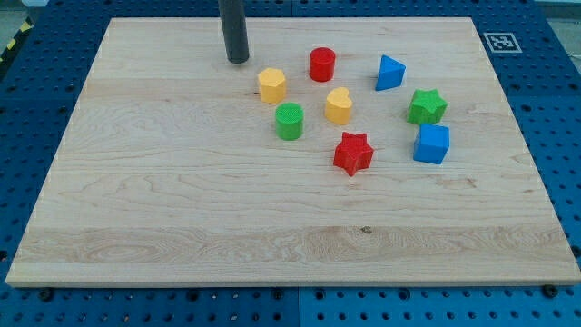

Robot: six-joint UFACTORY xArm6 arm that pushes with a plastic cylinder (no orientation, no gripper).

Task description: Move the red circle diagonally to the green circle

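Standing straight up, my tip down on the tabletop, far left of the red circle. No claw here. Green circle nearer, left of it.

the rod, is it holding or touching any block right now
Nothing is held; a rod cannot grip. My tip rests on the bare board near the view's top, apart from every block, with the yellow hexagon nearest and the red circle farther right.
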